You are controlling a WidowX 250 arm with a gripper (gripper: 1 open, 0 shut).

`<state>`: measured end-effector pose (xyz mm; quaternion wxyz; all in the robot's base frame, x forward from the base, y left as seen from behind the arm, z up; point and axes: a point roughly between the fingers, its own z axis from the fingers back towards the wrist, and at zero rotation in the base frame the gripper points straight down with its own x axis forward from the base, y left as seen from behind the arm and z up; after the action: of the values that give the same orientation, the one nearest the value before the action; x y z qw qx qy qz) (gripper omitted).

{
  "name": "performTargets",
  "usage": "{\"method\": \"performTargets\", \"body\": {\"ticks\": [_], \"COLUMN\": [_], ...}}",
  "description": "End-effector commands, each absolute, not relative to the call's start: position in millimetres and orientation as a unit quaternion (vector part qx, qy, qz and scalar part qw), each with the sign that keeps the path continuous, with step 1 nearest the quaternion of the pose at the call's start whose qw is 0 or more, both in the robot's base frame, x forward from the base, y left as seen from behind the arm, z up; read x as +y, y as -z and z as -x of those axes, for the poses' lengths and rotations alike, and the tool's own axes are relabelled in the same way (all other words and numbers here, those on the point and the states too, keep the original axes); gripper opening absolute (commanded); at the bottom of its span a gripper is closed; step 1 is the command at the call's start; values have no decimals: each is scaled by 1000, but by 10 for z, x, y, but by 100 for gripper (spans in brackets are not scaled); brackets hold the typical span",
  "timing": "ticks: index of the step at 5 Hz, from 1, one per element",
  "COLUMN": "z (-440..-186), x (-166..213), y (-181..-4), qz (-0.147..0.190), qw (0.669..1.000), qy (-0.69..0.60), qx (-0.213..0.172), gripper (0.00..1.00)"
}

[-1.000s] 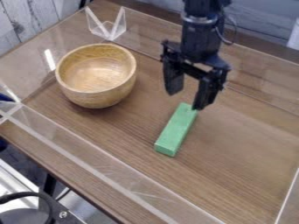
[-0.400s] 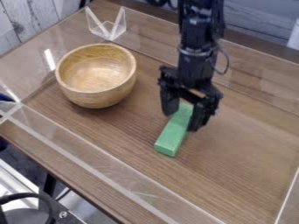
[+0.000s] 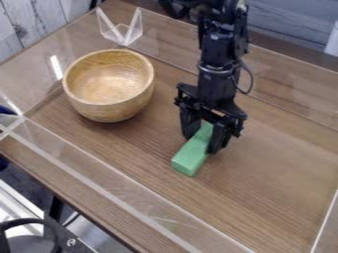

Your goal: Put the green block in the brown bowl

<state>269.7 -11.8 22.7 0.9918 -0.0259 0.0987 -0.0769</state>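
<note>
The green block [image 3: 191, 156] lies flat on the wooden table, right of centre, its long axis running towards the front left. My gripper [image 3: 209, 133] points straight down over the block's far end, with a dark finger on each side of it and the fingertips [image 3: 187, 123] low, near the table. Whether the pads press on the block does not show. The brown bowl [image 3: 110, 85] stands upright and empty at the left, about a hand's width from the block and gripper.
Clear acrylic walls [image 3: 79, 148] fence the table along the front and left edges. A clear folded plastic piece [image 3: 119, 27] stands at the back behind the bowl. Dark cables [image 3: 34, 232] hang at the bottom left, below the table.
The gripper came down from above the block's far end until its fingers straddle it, and the jaws have narrowed. The block has shifted slightly towards the front left.
</note>
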Motion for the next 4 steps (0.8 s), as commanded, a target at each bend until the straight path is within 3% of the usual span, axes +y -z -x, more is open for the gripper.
{"method": "performTargets", "body": {"ticks": [1, 3, 4], "z": [-2778, -2795, -2835], "x": [-104, -75, -27], "y": [-354, -559, -805], "qz": [26, 31, 33], "qw": [994, 995, 996], "qy": [75, 73, 67], "qx": [74, 62, 40], "gripper": [0, 0, 0]}}
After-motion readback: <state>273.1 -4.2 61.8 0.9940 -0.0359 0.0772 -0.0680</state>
